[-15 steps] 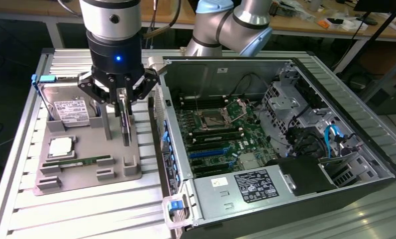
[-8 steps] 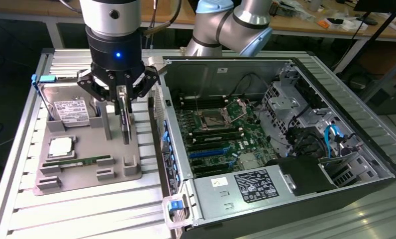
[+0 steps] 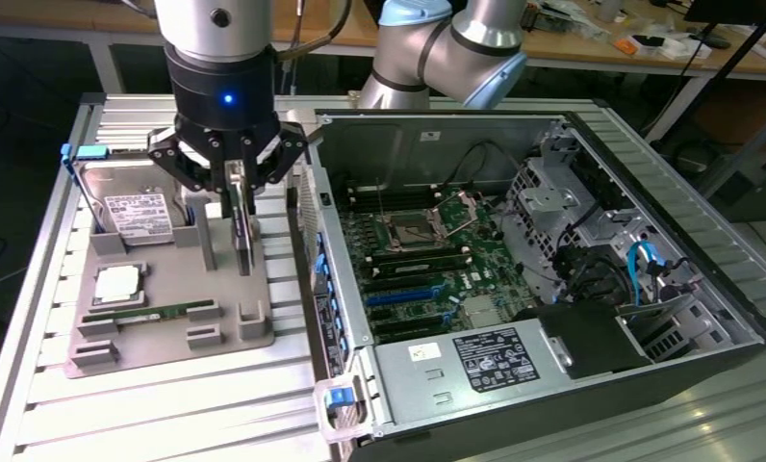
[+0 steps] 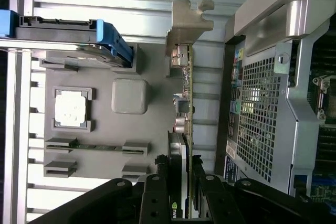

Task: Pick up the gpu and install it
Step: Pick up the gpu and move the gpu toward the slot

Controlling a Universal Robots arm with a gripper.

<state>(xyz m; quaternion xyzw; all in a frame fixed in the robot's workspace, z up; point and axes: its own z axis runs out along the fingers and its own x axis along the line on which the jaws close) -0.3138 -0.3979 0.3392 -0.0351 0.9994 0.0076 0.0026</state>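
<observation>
On the exterior view's left of the gripper I see the grey tray (image 3: 165, 339) on the ribbed metal table (image 3: 165, 414). In the tray, the silver hard drive (image 3: 137, 214) with a white label is propped in its slot just beside the gripper on that side, with a blue tab (image 3: 86, 152) at its upper end. On the same side but nearer the camera than the gripper, the CPU (image 3: 117, 282) lies flat in its pocket. Past it, the RAM stick (image 3: 152, 313) lies in its holder. All three are apart from the fingers.

The gripper (image 3: 238, 188) hangs over the case-side half of the tray, pointing down. Its fingers (image 4: 156, 198) are clamped on the gpu (image 3: 245, 231), one on each flat face. In the wrist view the card is edge-on between them. The gpu stands on edge directly under the gripper, with its silver bracket (image 4: 185, 22) at the end away from the fingers. Its lower edge is down among the tray's upright posts. I cannot tell if it touches the tray.

On the exterior view's right of the gripper is the open PC case (image 3: 691, 241), its wall just beside the card. Inside are the motherboard (image 3: 416, 260), the CPU socket (image 3: 416, 231) and a blue expansion slot (image 3: 402, 296). The power supply (image 3: 486, 356) is at the near end. The drive cage (image 3: 550, 192) and a blue cable (image 3: 640, 258) are farthest from the gripper.
</observation>
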